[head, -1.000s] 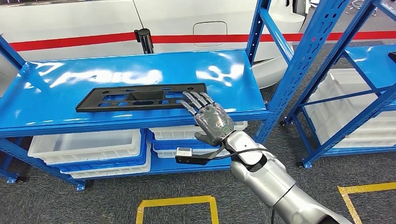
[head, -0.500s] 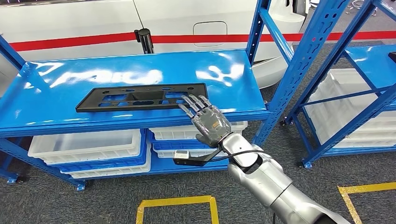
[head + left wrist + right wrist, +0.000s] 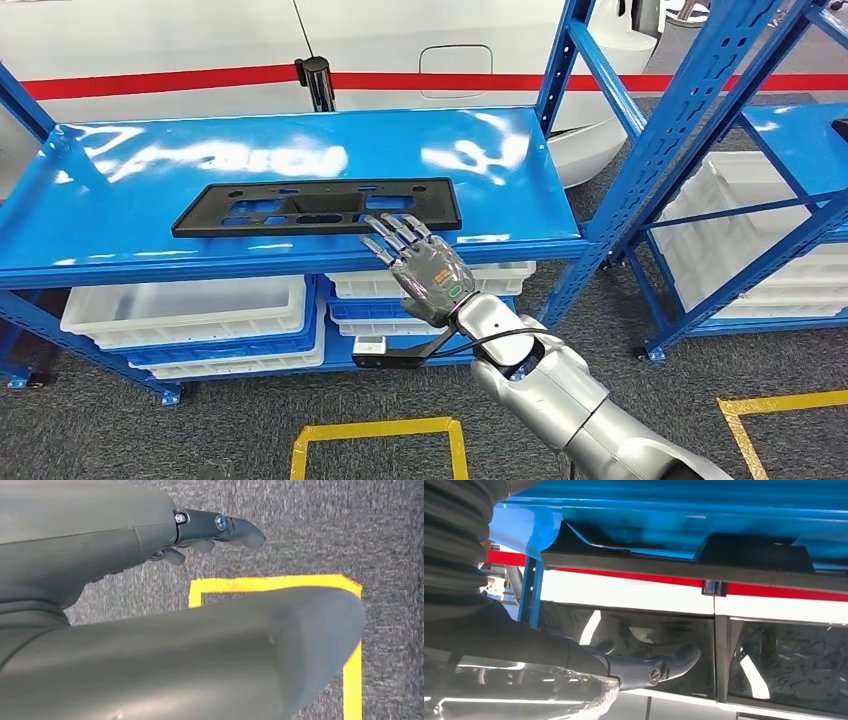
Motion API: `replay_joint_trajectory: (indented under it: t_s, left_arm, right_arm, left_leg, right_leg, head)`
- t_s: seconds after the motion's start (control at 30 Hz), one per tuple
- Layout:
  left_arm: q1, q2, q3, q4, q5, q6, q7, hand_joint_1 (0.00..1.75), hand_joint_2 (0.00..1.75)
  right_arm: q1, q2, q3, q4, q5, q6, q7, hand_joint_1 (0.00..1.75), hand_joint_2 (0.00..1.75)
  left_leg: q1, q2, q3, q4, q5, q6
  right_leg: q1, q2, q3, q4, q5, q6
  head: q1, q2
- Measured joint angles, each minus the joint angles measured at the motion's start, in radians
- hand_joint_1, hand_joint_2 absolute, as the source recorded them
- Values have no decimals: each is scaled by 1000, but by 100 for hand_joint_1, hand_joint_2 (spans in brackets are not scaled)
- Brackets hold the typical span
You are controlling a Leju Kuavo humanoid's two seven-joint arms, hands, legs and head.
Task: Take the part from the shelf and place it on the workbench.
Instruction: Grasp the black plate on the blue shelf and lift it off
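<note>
A flat black plastic part [image 3: 318, 206] with several cut-outs lies lengthwise on the top board of the blue shelf [image 3: 120, 250]. My right hand [image 3: 420, 265] reaches in from below with its fingers spread and holds nothing. Its fingertips [image 3: 385, 224] are at the part's near edge, toward its right end; I cannot tell if they touch it. In the right wrist view the part [image 3: 674, 565] is a dark bar in front of the hand's fingers [image 3: 644, 667]. My left hand [image 3: 215, 527] hangs over the grey floor, fingers apart and holding nothing.
White bins [image 3: 190, 315] fill the shelf's lower level. Blue uprights [image 3: 655, 140] stand right of the hand, and a second blue shelf [image 3: 800, 130] with white bins stands at the far right. A white vehicle is behind a red barrier belt. Yellow tape [image 3: 380, 432] marks the floor.
My right hand has slid left and a little back along the part's near edge. The whole picture has shifted slightly, so the camera moved. The part lies as before.
</note>
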Motion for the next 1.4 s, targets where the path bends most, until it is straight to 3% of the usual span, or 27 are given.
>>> replay_joint_trajectory:
  t_s: [0.07,0.1,0.13,0.2,0.27,0.4,0.47,0.53,0.57,0.6,0.63,0.7,0.73,0.8,0.9,0.97,1.07,1.1,1.13,1.17,1.2,1.23,1.3,1.37,1.4]
  left_arm:
    - [0,0,4,0,1,0,0,0,0]
    - [0,0,6,0,1,0,0,0,0]
    - [0,0,8,0,2,0,0,0,0]
    - [0,-2,10,0,2,0,0,0,0]
    - [0,-3,11,0,3,1,0,0,0]
    - [0,-2,16,0,5,3,0,0,0]
    - [0,-1,19,0,5,3,-1,0,0]
    - [1,-2,21,0,5,3,-1,0,0]
    - [1,-1,22,0,5,3,-1,0,0]
    - [2,-1,23,0,5,3,0,0,0]
    - [2,-1,23,0,4,3,0,0,0]
    - [2,0,25,0,4,3,0,0,0]
    - [2,1,26,0,4,2,0,0,0]
    - [1,2,26,1,4,-1,1,0,0]
    - [0,2,27,1,4,-5,1,0,0]
    - [0,2,27,1,4,-9,1,0,0]
    - [0,2,27,1,4,-10,2,0,0]
    - [1,2,27,1,4,-10,2,0,0]
    - [1,1,27,1,3,-10,2,0,0]
    - [1,0,27,1,2,-11,2,0,0]
    - [1,0,27,1,1,-10,2,0,0]
    - [1,0,28,1,0,-10,2,0,0]
    - [-1,1,29,1,-2,-10,3,0,0]
    - [-2,2,33,0,-5,-10,3,0,0]
    - [-2,3,34,0,-6,-11,1,0,0]
  right_arm:
    - [4,-4,4,-1,0,1,0,0,175]
    - [6,-6,5,-1,0,1,1,0,175]
    - [6,-6,6,-2,0,1,1,0,175]
    - [5,-6,7,-7,0,2,1,0,175]
    - [4,-5,8,-13,1,2,1,0,175]
    - [3,-1,12,-23,2,2,2,0,175]
    - [3,5,14,-27,2,2,3,0,175]
    - [4,8,16,-28,2,2,3,0,175]
    - [6,9,18,-28,3,3,5,0,175]
    - [7,9,19,-28,4,4,6,0,175]
    - [9,9,20,-28,5,5,8,0,175]
    - [9,10,21,-29,10,4,13,0,175]
    - [9,10,21,-29,13,4,15,0,175]
    - [9,12,21,-31,18,2,17,0,175]
    - [9,13,21,-35,21,1,19,0,175]
    - [6,13,20,-38,21,1,19,0,175]
    - [10,10,21,-38,23,1,20,0,175]
    - [14,8,21,-38,26,2,21,0,175]
    - [17,7,20,-37,30,2,22,0,175]
    - [18,7,20,-37,34,2,23,0,175]
    - [19,7,20,-38,38,2,25,0,175]
    - [19,7,20,-38,41,2,26,0,175]
    - [19,7,18,-38,47,2,27,0,175]
    - [20,9,16,-38,53,2,29,0,175]
    - [20,11,15,-38,56,2,30,0,175]
  left_leg:
    - [-3,-1,0,0,-1,2]
    - [-5,-2,0,1,-2,2]
    - [-6,-4,1,1,-3,2]
    - [-10,-6,5,2,-8,-3]
    - [-15,-7,7,5,-16,-11]
    - [-9,-5,5,22,-34,-35]
    - [1,-9,-30,100,-72,-54]
    - [14,-11,-107,233,-123,-72]
    - [20,-11,-142,284,-133,-78]
    - [26,-11,-161,298,-120,-82]
    - [31,-11,-161,274,-87,-85]
    - [35,-12,-109,138,7,-82]
    - [33,-12,-81,76,34,-77]
    - [24,-12,-54,16,41,-62]
    - [19,-11,-36,-3,29,-37]
    - [21,-13,-17,-11,25,-22]
    - [18,-15,-6,-12,12,-12]
    - [17,-17,-1,-11,7,-12]
    - [16,-18,6,-11,1,-13]
    - [16,-19,15,-11,-5,-16]
    - [16,-19,24,-11,-12,-19]
    - [14,-19,34,-11,-20,-24]
    - [9,-19,46,-10,-38,-35]
    - [9,-18,54,-2,-50,-46]
    - [13,-17,58,9,-56,-52]
  right_leg:
    - [7,0,-70,121,-33,-5]
    - [12,0,-80,129,-27,-3]
    - [17,0,-66,92,-5,1]
    - [27,-2,3,-56,55,0]
    - [32,-4,54,-158,90,-17]
    - [25,1,74,-181,97,-56]
    - [19,4,85,-184,93,-69]
    - [20,7,94,-184,84,-77]
    - [20,8,99,-184,80,-78]
    - [20,11,105,-184,74,-76]
    - [20,13,113,-184,68,-74]
    - [19,16,132,-185,52,-67]
    - [21,17,140,-186,46,-63]
    - [24,18,147,-188,39,-51]
    - [30,16,151,-170,37,-34]
    - [31,13,111,-97,10,-34]
    - [29,12,-22,95,-44,-38]
    - [29,12,-51,118,-43,-36]
    - [29,11,-60,103,-26,-29]
    - [29,10,-49,51,9,-21]
    - [29,7,-24,-26,54,-12]
    - [30,4,0,-98,89,-11]
    - [30,-3,33,-181,111,-30]
    - [26,-2,45,-188,104,-54]
    - [22,0,56,-190,109,-61]
  head:
    - [0,0]
    - [0,0]
    - [0,0]
    - [0,0]
    - [-1,0]
    - [-3,0]
    - [-6,0]
    - [-8,0]
    - [-8,0]
    - [-8,0]
    - [-8,0]
    - [-8,0]
    - [-7,0]
    - [-8,0]
    - [-9,0]
    - [-8,0]
    - [-5,0]
    - [-5,0]
    - [-5,0]
    - [-5,0]
    - [-5,0]
    - [-5,0]
    - [-4,0]
    - [-6,0]
    - [-7,0]
